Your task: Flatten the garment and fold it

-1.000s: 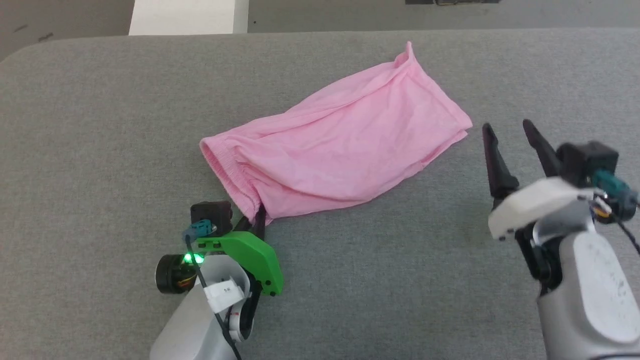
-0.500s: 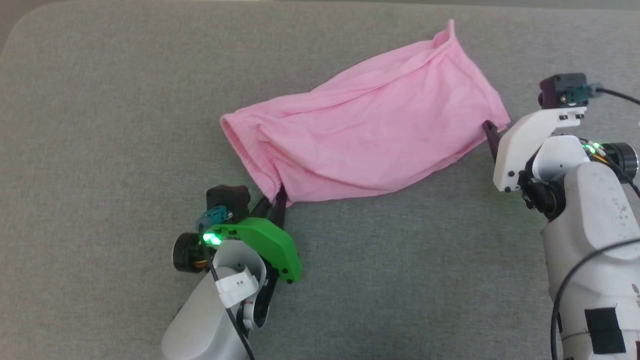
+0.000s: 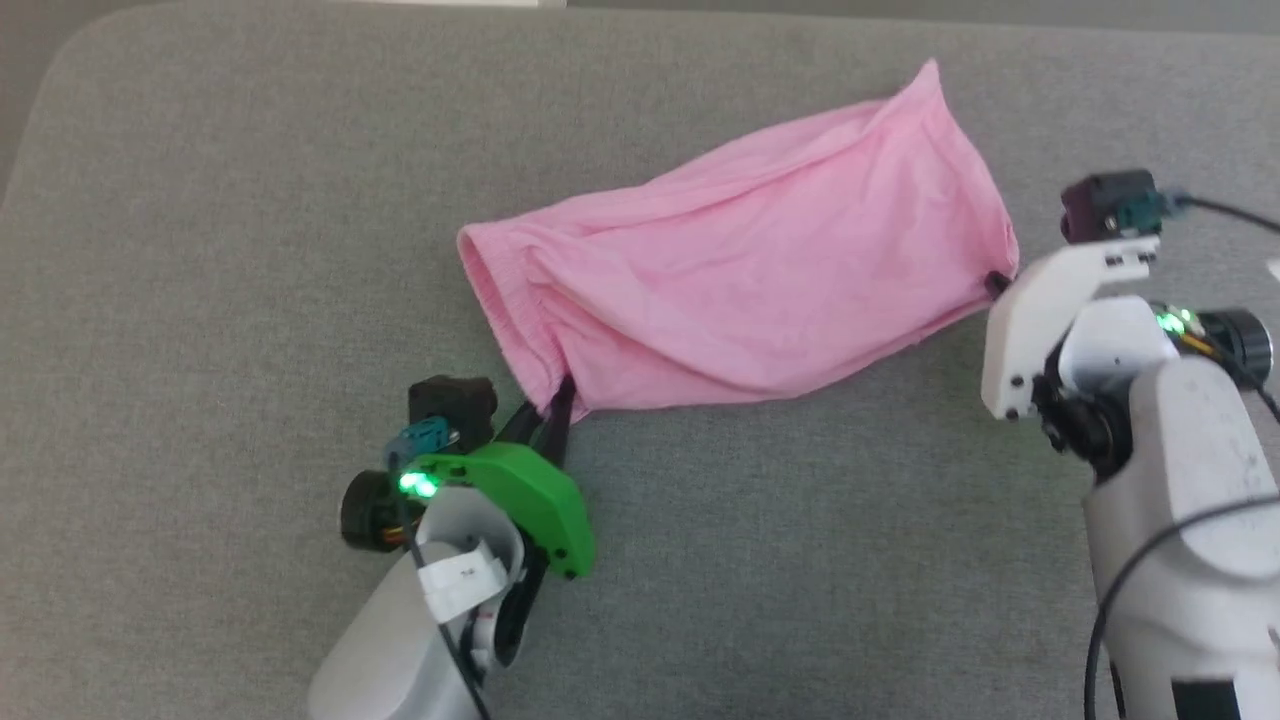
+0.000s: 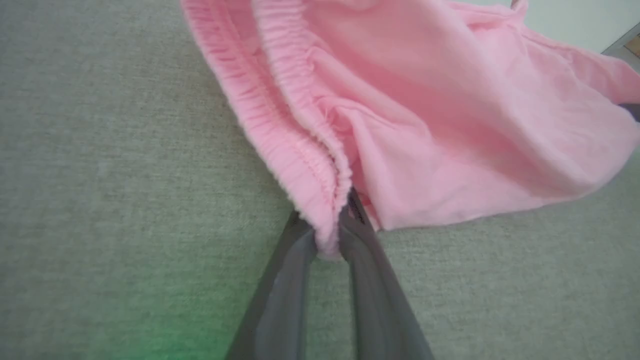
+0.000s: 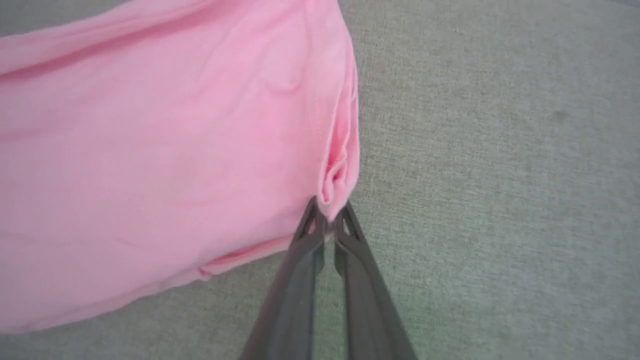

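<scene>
While the light pink thin cotton shorts [image 3: 740, 290] lie stretched diagonally across the grey fabric-covered tabletop [image 3: 200, 300], each end is pinched by a gripper. The left gripper [image 4: 327, 225], the one with the green cover, has its two dark fingers clamped on the near corner of the gathered elastic waistband [image 4: 300, 150], which is the lower left end of the shorts in the head view. The right gripper [image 5: 327, 215], white cover, is closed tight on a little bunched fold of the leg hem [image 5: 345, 125] at the right end. The fabric between them is pulled out fairly smooth, just a few long creases running lengthwise. Looks like the cloth rests on the tabletop in the middle, but honestly that's hard to be sure of from these angles.
</scene>
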